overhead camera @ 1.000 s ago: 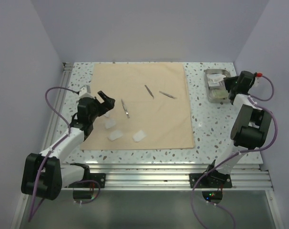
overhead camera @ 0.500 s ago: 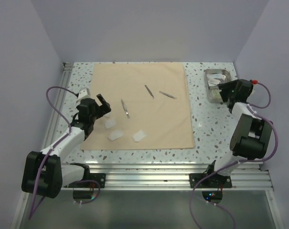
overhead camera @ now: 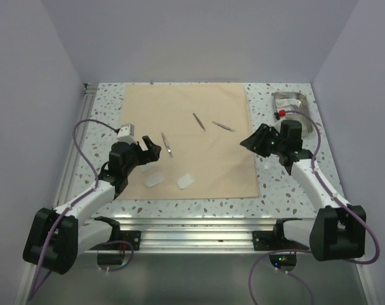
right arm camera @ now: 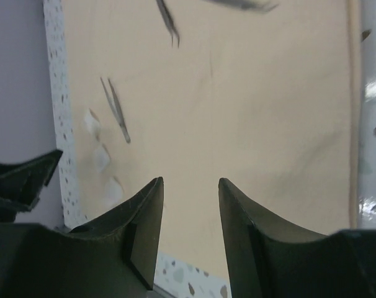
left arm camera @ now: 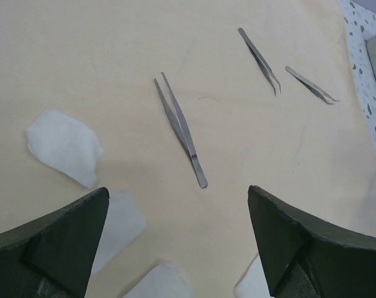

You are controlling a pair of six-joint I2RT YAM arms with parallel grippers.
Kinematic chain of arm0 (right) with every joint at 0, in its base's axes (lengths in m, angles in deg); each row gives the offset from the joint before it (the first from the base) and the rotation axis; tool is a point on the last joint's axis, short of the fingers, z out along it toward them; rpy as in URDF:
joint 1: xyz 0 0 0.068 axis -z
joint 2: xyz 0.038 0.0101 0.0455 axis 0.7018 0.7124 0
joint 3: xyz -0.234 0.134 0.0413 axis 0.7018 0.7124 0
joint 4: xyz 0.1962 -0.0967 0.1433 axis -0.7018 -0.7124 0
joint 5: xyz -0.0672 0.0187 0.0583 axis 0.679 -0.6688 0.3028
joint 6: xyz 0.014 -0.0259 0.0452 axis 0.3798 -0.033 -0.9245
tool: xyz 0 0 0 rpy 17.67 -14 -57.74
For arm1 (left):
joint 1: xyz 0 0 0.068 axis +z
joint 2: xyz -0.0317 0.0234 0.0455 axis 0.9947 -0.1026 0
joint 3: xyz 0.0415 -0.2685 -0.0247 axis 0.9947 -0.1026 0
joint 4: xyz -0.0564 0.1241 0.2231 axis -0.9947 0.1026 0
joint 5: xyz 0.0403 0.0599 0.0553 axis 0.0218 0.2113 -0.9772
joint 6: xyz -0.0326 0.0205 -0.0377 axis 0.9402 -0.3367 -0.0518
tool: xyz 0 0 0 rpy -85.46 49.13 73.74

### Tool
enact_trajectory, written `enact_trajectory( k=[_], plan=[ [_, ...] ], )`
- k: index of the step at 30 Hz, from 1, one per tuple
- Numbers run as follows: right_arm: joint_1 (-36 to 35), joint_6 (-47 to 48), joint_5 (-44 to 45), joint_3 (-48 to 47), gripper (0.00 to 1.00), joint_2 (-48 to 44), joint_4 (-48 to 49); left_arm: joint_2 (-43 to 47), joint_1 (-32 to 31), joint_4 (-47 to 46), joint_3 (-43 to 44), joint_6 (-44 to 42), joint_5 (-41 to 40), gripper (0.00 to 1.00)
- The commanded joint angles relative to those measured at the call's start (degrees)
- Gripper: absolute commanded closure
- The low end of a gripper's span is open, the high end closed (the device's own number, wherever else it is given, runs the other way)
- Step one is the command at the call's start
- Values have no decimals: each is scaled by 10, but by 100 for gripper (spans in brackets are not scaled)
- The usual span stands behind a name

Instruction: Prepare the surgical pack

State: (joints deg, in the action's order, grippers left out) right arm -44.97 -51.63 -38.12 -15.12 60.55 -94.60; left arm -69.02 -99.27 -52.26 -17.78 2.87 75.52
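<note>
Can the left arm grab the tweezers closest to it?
Probably yes. The left gripper is open and empty, and the nearest tweezers lie bare on the tan cloth just ahead, nothing on top of them.

We see a speckled white table [overhead camera: 288, 178] boxed in by plain lavender walls [overhead camera: 199, 38] at nine, twelve and three o'clock. An aluminium rail [overhead camera: 199, 229] runs along its six o'clock edge, and a side rail [overhead camera: 84, 103] at nine. Light is even, with soft shadows.
</note>
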Motion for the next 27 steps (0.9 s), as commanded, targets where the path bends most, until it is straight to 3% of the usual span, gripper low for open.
enact_trajectory(
  k=[1, 8, 14, 19, 27],
  plan=[
    [-53, 65, -36, 17, 55, -21, -84, 9, -28, -82, -20, -33, 4, 4],
    [-254, 63, 56, 32, 53, -5, -61, -11, -76, -135, -30, -41, -12, 4],
    [-395, 74, 141, -62, 55, 142, -65, -15, -81, -152, -37, -42, -10, 4],
    [-437, 87, 150, -139, 56, 247, -65, -6, -82, -151, -37, -46, -9, 4],
    [-461, 96, 179, -200, 57, 330, -79, -3, -82, -142, -33, -48, -10, 4]
  ],
)
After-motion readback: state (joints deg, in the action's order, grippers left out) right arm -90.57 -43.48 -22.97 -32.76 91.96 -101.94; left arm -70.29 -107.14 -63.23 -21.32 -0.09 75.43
